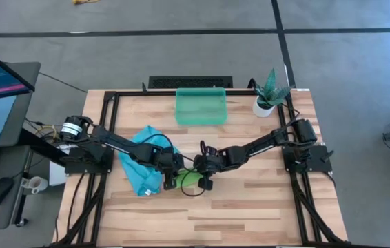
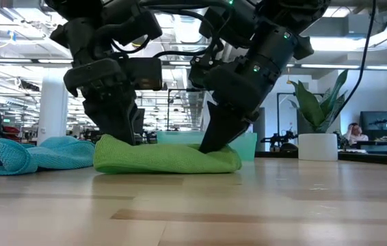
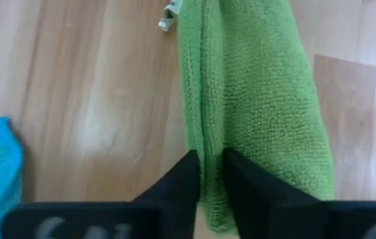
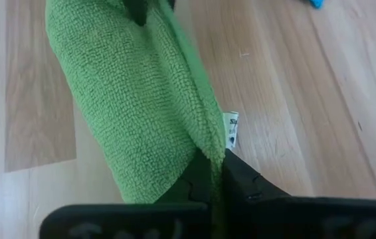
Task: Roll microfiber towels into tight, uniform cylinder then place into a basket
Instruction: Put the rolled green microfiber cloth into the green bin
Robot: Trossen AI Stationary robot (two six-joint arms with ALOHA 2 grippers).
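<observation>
The lime green towel (image 2: 166,157) lies on the table as a loose flat roll, its length running left to right; it also shows in the high view (image 1: 189,179). My left gripper (image 1: 173,172) stands on its left end and my right gripper (image 1: 205,171) on its right end, both shut on the cloth. The turquoise blue towel (image 1: 143,167) lies crumpled on the table to the left, under my left arm. The teal basket (image 1: 200,107) stands at the far edge. My left gripper pinches a ridge of cloth (image 3: 209,156) at the green roll's left end between its two fingers (image 3: 187,182). The fingers come from above, pointing down. The roll lies on the table; how many layers are held I cannot tell. My right gripper pinches the cloth's outer edge (image 4: 213,154) at the roll's right end, close to the white tag (image 4: 231,130), between its two fingers (image 4: 244,182). The fingers come slanting down from above and the right. The roll lies on the table.
A small white pot with a green plant (image 1: 267,96) stands at the far right corner, right of the basket. A black frame (image 1: 112,96) runs around the table's edges. Bare wood lies toward the near edge (image 1: 202,213). People show in the room beyond, in the low view.
</observation>
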